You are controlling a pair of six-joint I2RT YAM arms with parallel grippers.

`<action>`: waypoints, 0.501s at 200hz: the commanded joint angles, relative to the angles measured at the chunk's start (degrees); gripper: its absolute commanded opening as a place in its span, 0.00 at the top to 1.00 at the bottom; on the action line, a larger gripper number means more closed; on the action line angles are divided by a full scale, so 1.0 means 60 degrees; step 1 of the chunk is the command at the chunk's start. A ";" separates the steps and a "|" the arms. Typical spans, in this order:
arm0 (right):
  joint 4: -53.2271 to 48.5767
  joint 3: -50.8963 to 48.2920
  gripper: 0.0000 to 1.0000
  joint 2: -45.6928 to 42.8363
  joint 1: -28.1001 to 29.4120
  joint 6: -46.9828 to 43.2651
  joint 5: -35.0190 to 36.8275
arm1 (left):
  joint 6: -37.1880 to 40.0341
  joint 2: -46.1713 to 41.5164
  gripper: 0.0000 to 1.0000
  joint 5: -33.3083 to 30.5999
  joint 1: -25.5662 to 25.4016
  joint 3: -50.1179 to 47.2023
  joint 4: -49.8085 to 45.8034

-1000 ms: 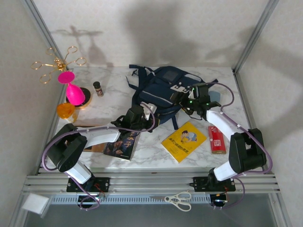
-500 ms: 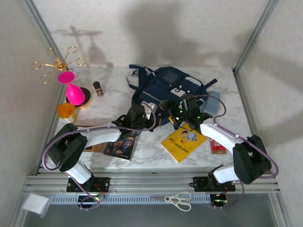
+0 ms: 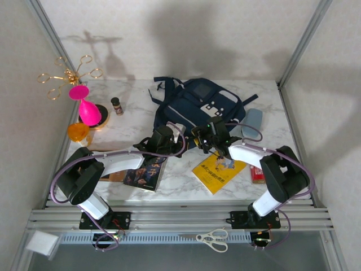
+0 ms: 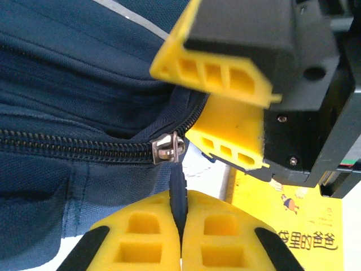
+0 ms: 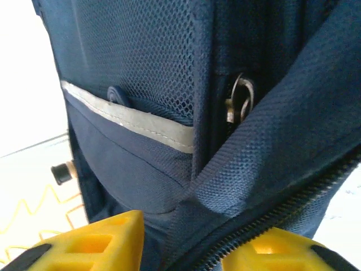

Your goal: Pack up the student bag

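Left hand (image 4: 179, 206) pinches the zip tab (image 4: 179, 183) at the near edge of the student bag (image 3: 194, 104) on the desk (image 3: 130, 121); right hand (image 5: 180, 248) sits around the cloth there, and I cannot tell if it grips; it should hold tight, then pull the zip slowly.

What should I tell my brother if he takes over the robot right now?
Left gripper: shut on the zipper pull of the student bag.
Right gripper: fingers either side of a bag fold by the zipper; grip unclear.
Bag lies at the back of the table; yellow book, dark book and red pack wait in front.
Done: zipper grabbed. Left: open it, pack the things.
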 commanded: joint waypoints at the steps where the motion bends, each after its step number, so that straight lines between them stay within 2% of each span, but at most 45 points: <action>1: -0.0040 0.0749 0.78 0.0363 0.0008 -0.0422 0.0542 | 0.0204 -0.0421 1.00 0.0050 -0.0145 0.0244 0.0418; 14: -0.0025 0.0856 0.94 0.0372 0.0011 -0.0869 0.0559 | 0.0252 -0.0547 1.00 -0.0121 -0.0139 0.0249 0.0137; 25: -0.0033 0.0966 1.00 0.0332 0.0016 -0.1398 0.0560 | 0.0260 -0.0670 1.00 -0.0243 -0.0134 0.0245 -0.0046; 49: -0.0628 0.1456 1.00 0.0172 -0.0086 -0.3113 0.0538 | 0.0052 -0.1056 1.00 -0.0682 -0.0138 0.0238 -0.0618; 69: -0.0747 0.1409 1.00 -0.0279 -0.0546 -0.4636 -0.0078 | -0.0264 -0.1363 1.00 -0.0893 -0.0187 0.0338 -0.1389; 89: -0.1137 0.1670 1.00 -0.0667 -0.1322 -0.6494 -0.1324 | -0.0444 -0.1568 1.00 -0.1116 -0.0255 0.0363 -0.2065; 100: -0.2000 0.2305 1.00 -0.0597 -0.1937 -0.7547 -0.2397 | -0.0578 -0.1674 1.00 -0.0557 -0.0219 0.0240 -0.2059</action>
